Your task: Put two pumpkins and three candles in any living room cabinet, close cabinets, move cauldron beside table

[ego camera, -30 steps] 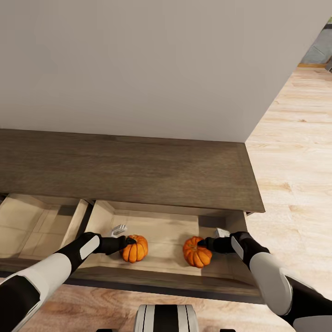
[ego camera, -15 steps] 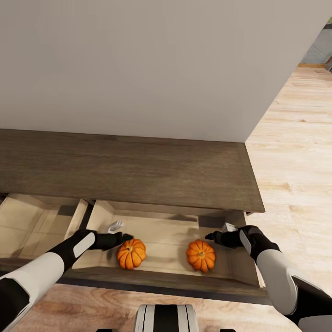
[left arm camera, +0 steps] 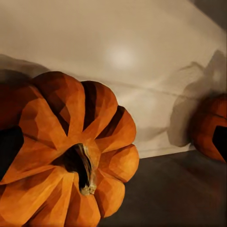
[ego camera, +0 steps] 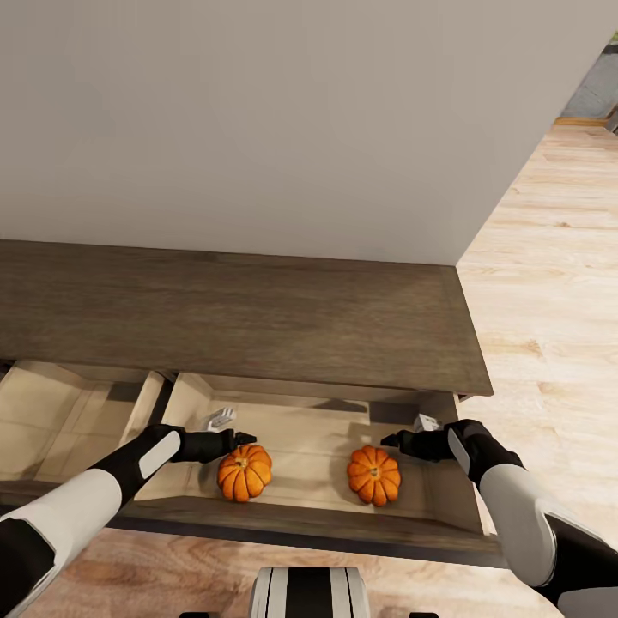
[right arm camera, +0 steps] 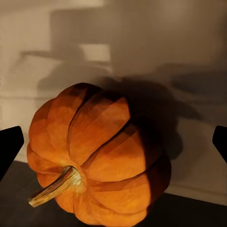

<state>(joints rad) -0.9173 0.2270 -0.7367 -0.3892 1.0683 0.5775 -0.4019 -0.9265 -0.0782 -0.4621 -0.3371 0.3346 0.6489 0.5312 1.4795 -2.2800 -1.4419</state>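
At the far left the left arm reaches down into the pulled-out drawer of the long dark cabinet [ego camera: 257,318], and the left gripper [ego camera: 238,439] hangs just above and behind the left pumpkin [ego camera: 245,472], its dark fingers spread apart and holding nothing. That pumpkin sits on the pale beige drawer floor, near the front edge, stem up. From the left wrist camera it looms large, the left pumpkin [left arm camera: 66,151] free of any grip, with the other one [left arm camera: 213,125] glimpsed further along the same drawer. Moving right, the right pumpkin [ego camera: 374,475] rests well apart from its twin on the same floor. Just above and to its right hovers the right gripper [ego camera: 402,441], fingers wide open and empty; the right wrist camera shows the right pumpkin [right arm camera: 99,153] lying between the two dark fingertips [right arm camera: 10,146] at the edges, untouched by either. Beyond lies light wood flooring [ego camera: 549,283].
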